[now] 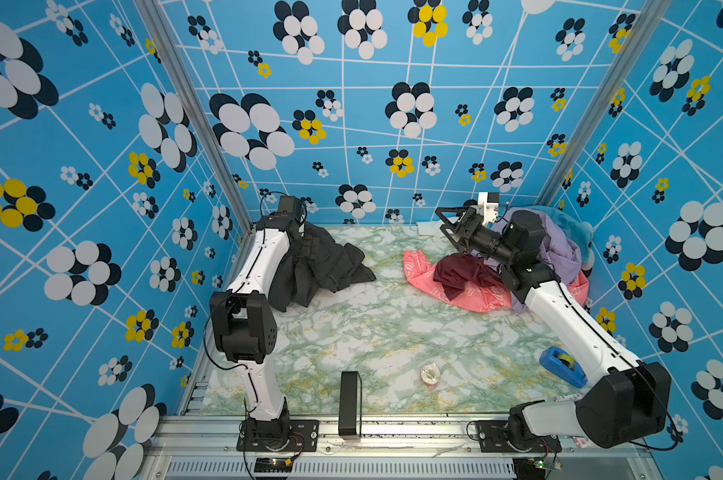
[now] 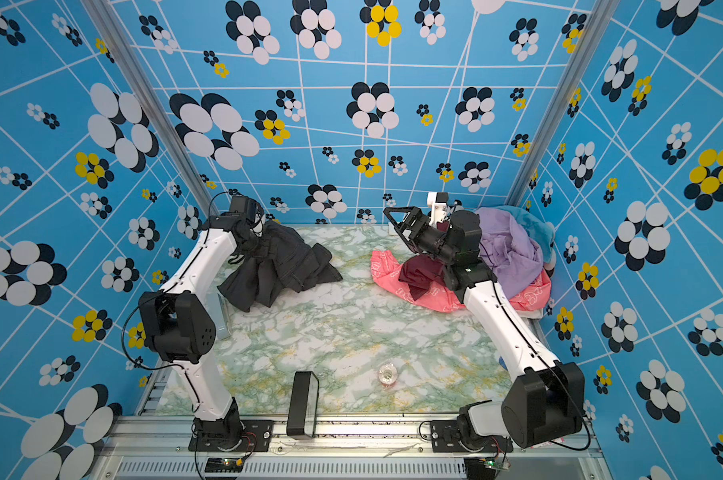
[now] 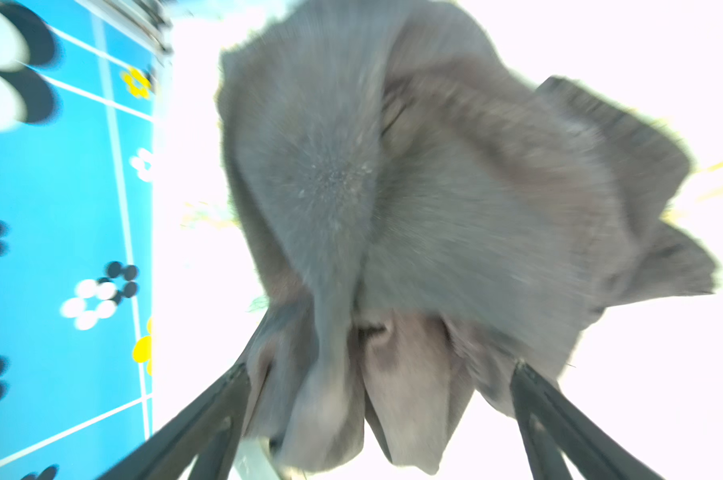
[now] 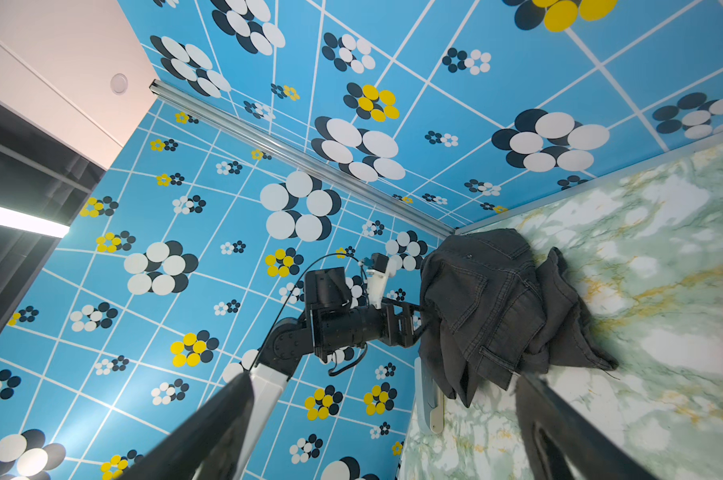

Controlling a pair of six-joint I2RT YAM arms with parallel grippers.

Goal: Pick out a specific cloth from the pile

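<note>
Two grippers are shown with nothing clamped. The left gripper (image 3: 380, 368) is seen with its fingers (image 3: 210, 415) spread wide, and the charcoal-grey denim jeans (image 3: 393, 208) are bunched between and just beyond them but not visibly pinched. The right gripper (image 1: 439, 219) is held raised beside the pile (image 1: 559, 249), its fingers (image 4: 210, 424) likewise parted and empty. The jeans are found crumpled on the marbled surface (image 1: 372, 332) near its far left corner, well apart from the pile. Denim is judged heavy for a garment: limp overall, yet thick and stiff along its seams, and neither slippery nor fragile. A hold is best taken at the waistband (image 4: 490, 249) or a pocket seam (image 4: 476, 286), where layered fabric would fill the fingers. A single thin fold could be dragged free by the weight of the trailing legs.
</note>
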